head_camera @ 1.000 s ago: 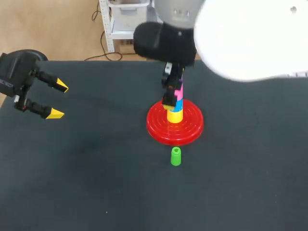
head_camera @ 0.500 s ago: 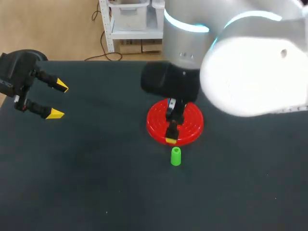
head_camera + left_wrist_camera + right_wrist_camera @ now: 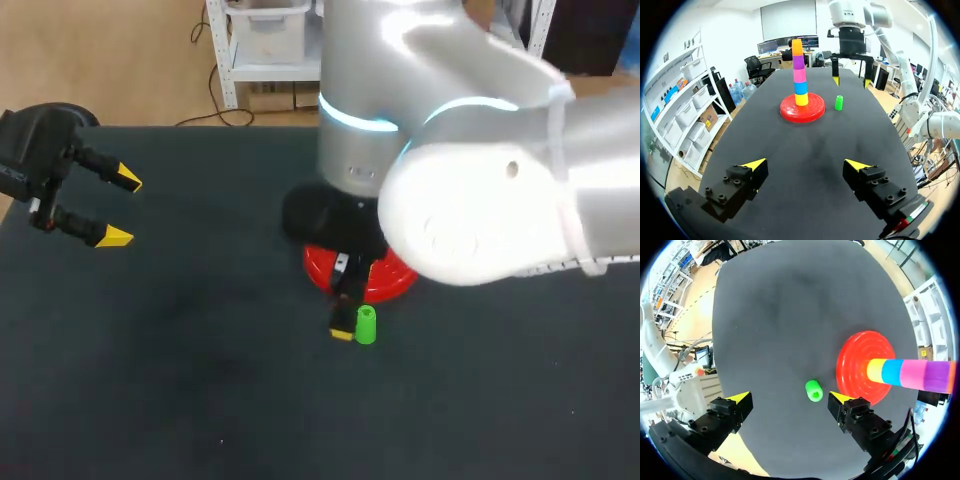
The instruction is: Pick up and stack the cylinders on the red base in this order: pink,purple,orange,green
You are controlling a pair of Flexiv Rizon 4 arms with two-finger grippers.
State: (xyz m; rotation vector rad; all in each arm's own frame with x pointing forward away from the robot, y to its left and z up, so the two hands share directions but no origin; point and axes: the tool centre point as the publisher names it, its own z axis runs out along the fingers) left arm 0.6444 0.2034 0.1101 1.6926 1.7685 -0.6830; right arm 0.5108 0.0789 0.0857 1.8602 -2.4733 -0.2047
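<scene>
On the dark table (image 3: 200, 400), the red base (image 3: 801, 111) bears a stack topped by the orange cylinder (image 3: 797, 47). Only the green cylinder (image 3: 814, 390) is unplaced, standing just near of the base, below the right gripper (image 3: 790, 399), whose fingers are spread wide. The left gripper (image 3: 806, 164), equally wide, holds nothing at far left.

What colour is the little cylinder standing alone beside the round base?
Bright green. The small plastic cylinder shows best in the right wrist view.

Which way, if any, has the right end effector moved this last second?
Yes. The right end effector left the stack on the red base, coming toward the head camera to the green cylinder.
</scene>
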